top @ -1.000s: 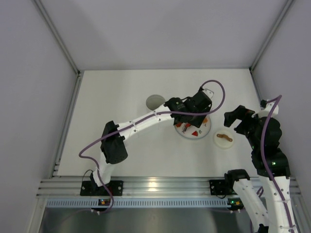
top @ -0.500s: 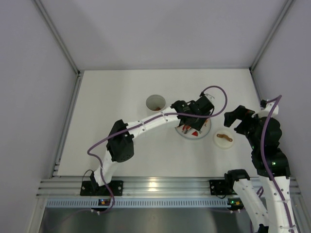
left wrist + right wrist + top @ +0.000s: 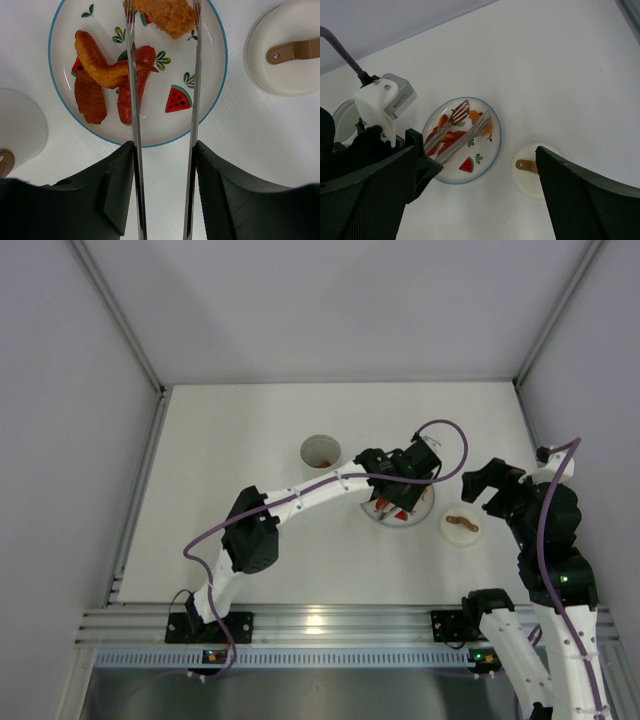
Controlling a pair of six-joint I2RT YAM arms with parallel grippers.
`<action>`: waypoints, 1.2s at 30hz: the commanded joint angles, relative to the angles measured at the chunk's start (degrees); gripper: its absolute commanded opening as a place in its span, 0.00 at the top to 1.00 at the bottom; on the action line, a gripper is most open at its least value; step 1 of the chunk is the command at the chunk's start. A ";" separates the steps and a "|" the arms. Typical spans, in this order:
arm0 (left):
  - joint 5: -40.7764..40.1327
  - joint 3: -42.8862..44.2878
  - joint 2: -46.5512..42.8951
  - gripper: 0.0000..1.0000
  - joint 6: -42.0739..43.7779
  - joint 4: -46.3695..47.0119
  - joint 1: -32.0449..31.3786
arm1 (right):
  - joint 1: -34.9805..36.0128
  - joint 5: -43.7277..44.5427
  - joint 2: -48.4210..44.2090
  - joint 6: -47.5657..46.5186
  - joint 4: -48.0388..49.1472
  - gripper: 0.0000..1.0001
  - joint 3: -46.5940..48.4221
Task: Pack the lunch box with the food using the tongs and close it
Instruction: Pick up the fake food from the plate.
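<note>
Steel tongs (image 3: 133, 120): two slim arms, clamped between the fingers of the left gripper (image 3: 163, 162). Their tips run off the far edge of the left wrist view. In the right wrist view the slotted tips lie over the plate (image 3: 489, 147) with an orange piece between them; whether they pinch it cannot be told.

Orange-red and brown food (image 3: 97, 75): several pieces lying on the plate. One crumbed orange piece at the far rim is cut off by the frame. From above, most of it is hidden under the left gripper.

White lunch box (image 3: 320, 451): upright and uncovered on the table (image 3: 240, 430), to the left and far side of the plate, apart from it. What lies inside is too small to make out. Only part of it shows in either wrist view.

White round lid (image 3: 285, 50): brown strap handle, flat on the table just right of the plate, not touching.

Black right gripper (image 3: 485, 483): jaws wide apart, holding nothing, hanging above the table just beyond the lid's far right side.
</note>
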 commanded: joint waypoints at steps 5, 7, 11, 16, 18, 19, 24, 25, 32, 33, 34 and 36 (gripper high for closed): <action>1.69 1.18 -1.35 0.45 -0.57 -0.07 -0.03 | -0.78 0.36 -0.56 -0.55 -0.81 0.00 1.64; 1.78 1.09 -1.36 0.45 -0.65 -0.16 -0.03 | -0.78 0.45 -0.65 -0.55 -0.90 0.00 1.64; 2.57 1.18 -1.27 0.45 -0.74 -0.07 -0.03 | -0.78 0.36 -0.56 -0.55 -0.90 0.00 1.64; 2.22 1.18 -1.09 0.45 -1.09 -0.77 -0.03 | -0.78 0.36 -0.56 -0.64 -1.07 0.01 1.64; 1.95 0.92 -1.18 0.45 -1.18 -0.95 -0.12 | -0.78 0.28 -0.65 -0.64 -0.99 0.01 1.64; 1.95 0.74 -1.27 0.45 -1.27 -1.12 -0.12 | -0.78 0.36 -0.65 -0.73 -1.16 0.01 1.64; 2.04 -0.84 -1.88 0.45 -1.27 -0.69 -0.30 | -0.78 0.36 -0.65 -0.64 -1.08 0.01 1.64; 2.21 -1.02 -1.88 0.45 -1.27 -0.77 -0.30 | -0.69 0.19 -0.65 -0.55 -1.08 0.00 1.64; 3.27 -0.67 -1.62 0.45 -1.01 -0.77 -0.38 | -0.78 0.19 -0.65 -0.55 -1.08 0.00 1.64; 3.27 -0.75 -1.70 0.45 -1.09 -0.77 -0.38 | -0.78 0.19 -0.56 -0.64 -1.08 0.01 1.64; 3.36 -0.75 -1.71 0.45 -1.01 -0.86 -0.38 | -0.87 0.19 -0.56 -0.55 -0.99 0.01 1.64; 3.27 -0.84 -1.88 0.45 -1.01 -0.86 -0.47 | -0.78 0.19 -0.65 -0.46 -0.99 0.00 1.73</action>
